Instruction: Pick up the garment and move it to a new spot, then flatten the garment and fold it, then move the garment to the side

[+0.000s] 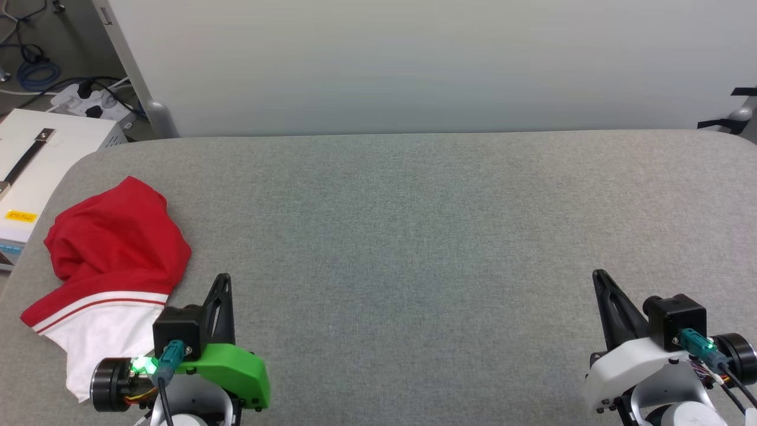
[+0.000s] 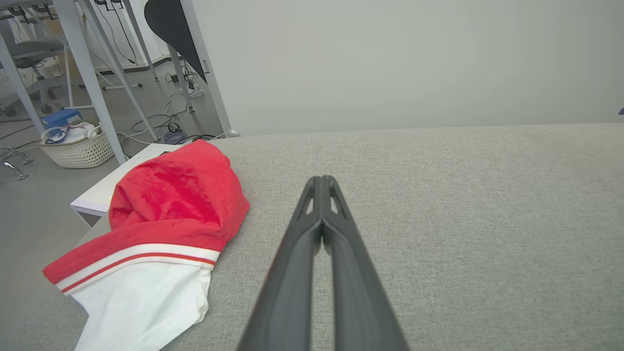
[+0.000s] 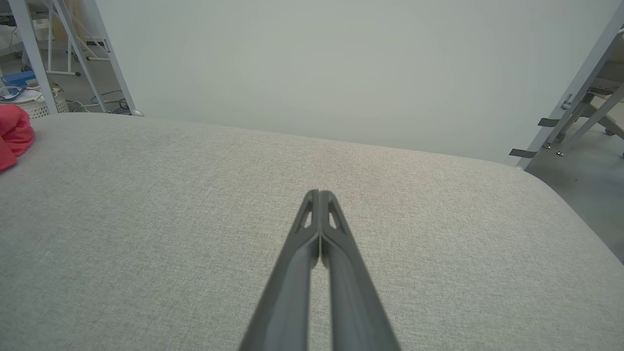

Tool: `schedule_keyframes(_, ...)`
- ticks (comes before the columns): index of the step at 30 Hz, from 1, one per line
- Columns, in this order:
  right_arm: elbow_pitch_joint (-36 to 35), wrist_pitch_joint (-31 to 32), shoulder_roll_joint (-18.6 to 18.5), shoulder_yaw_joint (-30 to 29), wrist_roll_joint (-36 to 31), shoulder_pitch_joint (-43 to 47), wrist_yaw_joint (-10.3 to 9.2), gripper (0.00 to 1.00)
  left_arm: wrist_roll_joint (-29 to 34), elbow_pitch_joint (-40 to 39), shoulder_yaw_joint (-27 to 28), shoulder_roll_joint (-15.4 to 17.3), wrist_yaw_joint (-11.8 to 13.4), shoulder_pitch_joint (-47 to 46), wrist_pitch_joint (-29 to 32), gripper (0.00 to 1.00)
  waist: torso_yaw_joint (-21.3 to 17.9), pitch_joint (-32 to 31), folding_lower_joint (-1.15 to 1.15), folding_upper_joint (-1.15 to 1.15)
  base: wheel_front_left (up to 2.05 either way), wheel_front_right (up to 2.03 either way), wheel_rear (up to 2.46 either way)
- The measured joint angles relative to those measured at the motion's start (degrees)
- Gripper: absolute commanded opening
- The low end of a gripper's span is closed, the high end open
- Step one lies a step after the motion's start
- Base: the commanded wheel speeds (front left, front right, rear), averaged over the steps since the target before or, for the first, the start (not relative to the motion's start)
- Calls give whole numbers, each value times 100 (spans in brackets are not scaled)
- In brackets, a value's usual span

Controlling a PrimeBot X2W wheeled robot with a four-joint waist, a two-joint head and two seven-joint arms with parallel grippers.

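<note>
At table's (image 1: 414,236) far-left edge, head view: shirt (image 1: 112,248) lies crumpled, a red heap w/ white sleeve toward the robot. L claw (image 1: 223,281) sits just beside it on its right, fingers pressed together, nothing held. R claw (image 1: 600,277) is well apart at lower right, also pressed together, empty.

L wrist view: shirt (image 2: 170,204) lies left of the closed L claw (image 2: 321,183), not touching; striped trim shows.

R wrist view: R claw (image 3: 318,195) closed over bare table; a bit of shirt (image 3: 12,136) at left edge.

Step, I reckon: first pick-up, not yet begun. Next move needs L claw to spread, swing left + down onto a fold, pinch, then lift toward mid-table.
</note>
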Motion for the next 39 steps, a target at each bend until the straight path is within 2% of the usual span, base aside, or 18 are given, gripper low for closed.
schedule_keyframes(24,0,0,0,1,0,0,0,0,0,0,0,0,0,0,0,0,0,0,0,0,0,0,0)
schedule_keyframes(25,0,0,1,-1,3,1,0,100,-1,-1,0,1,1,3,0,100,0,0,0,0,0,0,0)
schedule_keyframes(39,-41,-69,1,-7,127,2,0,100,-15,-29,-34,1,24,5,-75,100,2,22,0,0,0,0,0)
